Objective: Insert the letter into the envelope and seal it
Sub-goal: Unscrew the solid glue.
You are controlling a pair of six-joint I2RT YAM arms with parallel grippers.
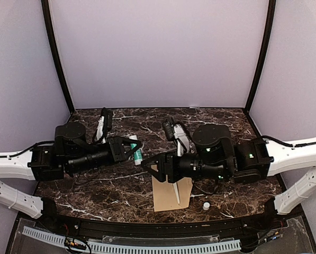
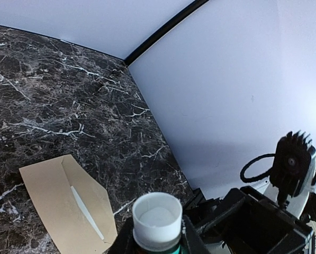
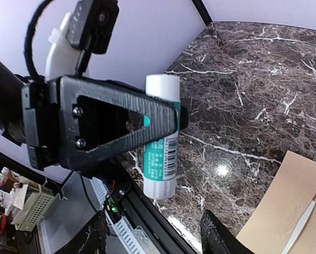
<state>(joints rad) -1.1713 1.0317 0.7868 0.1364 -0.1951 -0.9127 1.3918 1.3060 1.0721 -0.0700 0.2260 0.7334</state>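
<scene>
**Top external view.**
- The glue stick (image 1: 137,155), white with a green label, is being gripped by the left gripper (image 1: 130,150) above the dark marbled surface (image 1: 226,121). The jaws are being pressed shut against its barrel.
- The right gripper (image 1: 153,169) is being held over the far end of the envelope (image 1: 168,200), just beside the glue stick.
- The envelope, kraft-brown, is lying flat on the surface near its front edge, between the two arms.
- A thin white strip (image 1: 175,194) is being shown along the envelope. What it belongs to cannot be told.
- A small white cap (image 1: 206,205) is lying on the surface just right of the envelope, apart from it.

**Left wrist view.**
- The glue stick (image 2: 156,217) is being seen end-on, its white top uncapped, and is being clasped on both sides by the left gripper (image 2: 156,246).
- The envelope (image 2: 52,190) is lying below on the surface (image 2: 68,95) with its pointed flap folded out. The white strip (image 2: 87,212) is running along the crease.

**Right wrist view.**
- The left gripper (image 3: 176,117) is being shown closed around the glue stick (image 3: 163,159).
- The right gripper (image 3: 158,238) is being held with its jaws spread well apart, and nothing is being held between them.
- One corner of the envelope (image 3: 285,206) is lying at the lower right, with the white strip (image 3: 300,227) on it.
</scene>
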